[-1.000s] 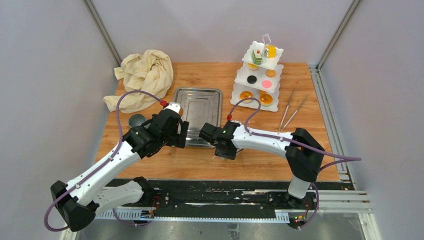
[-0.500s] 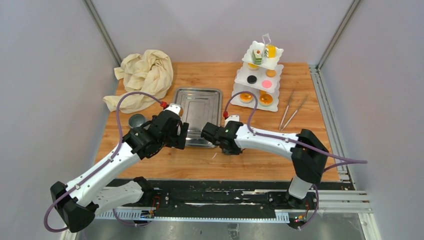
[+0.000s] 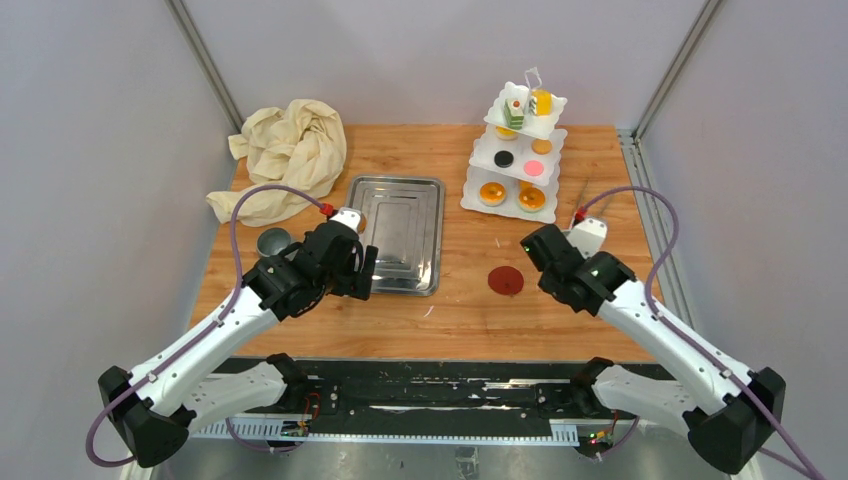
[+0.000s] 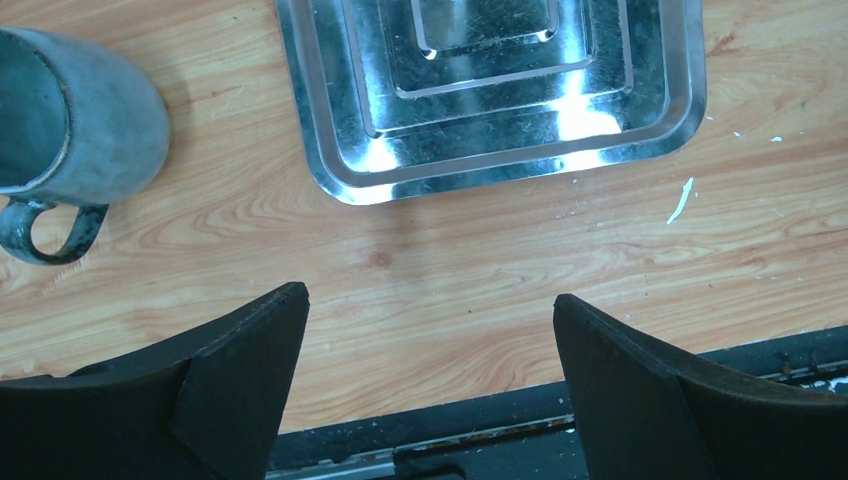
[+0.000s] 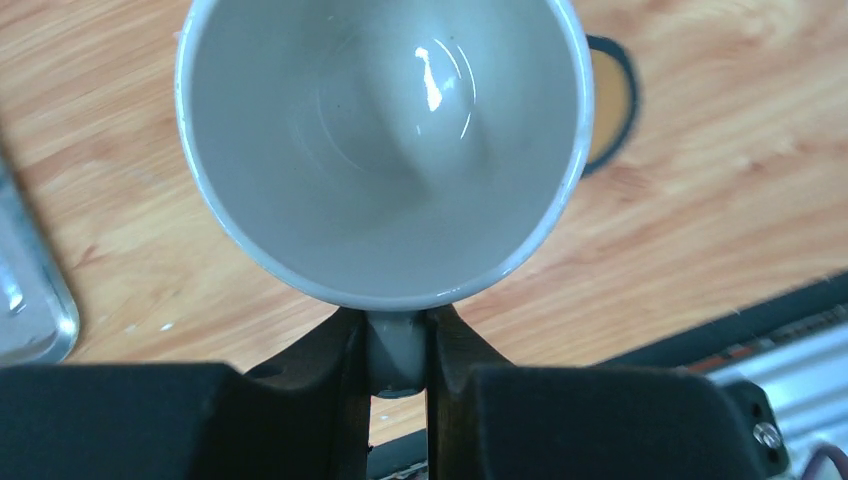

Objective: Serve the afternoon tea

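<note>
**Right gripper (image 5: 397, 350) gripping the off-white mug (image 5: 380, 150); left gripper (image 4: 430, 300) spread wide and empty.**

The right fingers are closed narrowly on the mug's handle, with the mug's mouth facing the wrist camera. It sits over bare wood right of the steel tray (image 3: 400, 235), near a dark red disc (image 3: 506, 281), possibly a coaster. The left gripper hangs by the tray's near edge. The grey mug (image 4: 80, 120) stands on the table just to its left. The white three-tier stand (image 3: 515, 150) at the far right carries the cakes (image 3: 531, 197).

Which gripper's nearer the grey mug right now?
Left. The left gripper hangs open beside the grey mug; right gripper is far across the table, holding the off-white mug.
</note>
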`<state>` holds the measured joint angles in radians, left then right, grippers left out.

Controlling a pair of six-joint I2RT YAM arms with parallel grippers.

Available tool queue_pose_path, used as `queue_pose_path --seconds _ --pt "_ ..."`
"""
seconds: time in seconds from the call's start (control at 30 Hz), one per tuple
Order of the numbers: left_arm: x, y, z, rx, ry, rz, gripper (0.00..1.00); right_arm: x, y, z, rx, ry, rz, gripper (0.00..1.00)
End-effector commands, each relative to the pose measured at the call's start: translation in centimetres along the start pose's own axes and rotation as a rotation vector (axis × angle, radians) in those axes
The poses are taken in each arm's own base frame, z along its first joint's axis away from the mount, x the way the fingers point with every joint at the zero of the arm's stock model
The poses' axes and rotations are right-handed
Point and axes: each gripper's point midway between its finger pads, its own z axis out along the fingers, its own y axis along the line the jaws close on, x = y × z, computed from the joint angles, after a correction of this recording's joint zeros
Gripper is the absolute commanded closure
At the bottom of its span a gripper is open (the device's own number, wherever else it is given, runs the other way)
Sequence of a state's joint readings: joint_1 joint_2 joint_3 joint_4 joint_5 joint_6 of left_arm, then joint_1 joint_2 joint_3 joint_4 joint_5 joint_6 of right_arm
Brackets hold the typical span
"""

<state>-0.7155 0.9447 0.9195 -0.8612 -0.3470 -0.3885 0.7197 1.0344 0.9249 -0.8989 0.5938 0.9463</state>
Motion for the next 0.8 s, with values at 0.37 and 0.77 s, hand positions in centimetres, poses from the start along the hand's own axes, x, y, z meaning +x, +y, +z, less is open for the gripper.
queue_pose_path --seconds 0.37,0.77 --pt "-0.2 -0.6 -0.1 0.038 -0.013 -0.02 0.03 0.1 -9.8 3.9 0.334 0.073 0.251 0.99" --pt "0.4 -1.0 0.3 0.054 0.006 -0.03 0.03 2.0 -9.3 6.0 0.224 0.163 0.284 0.99"
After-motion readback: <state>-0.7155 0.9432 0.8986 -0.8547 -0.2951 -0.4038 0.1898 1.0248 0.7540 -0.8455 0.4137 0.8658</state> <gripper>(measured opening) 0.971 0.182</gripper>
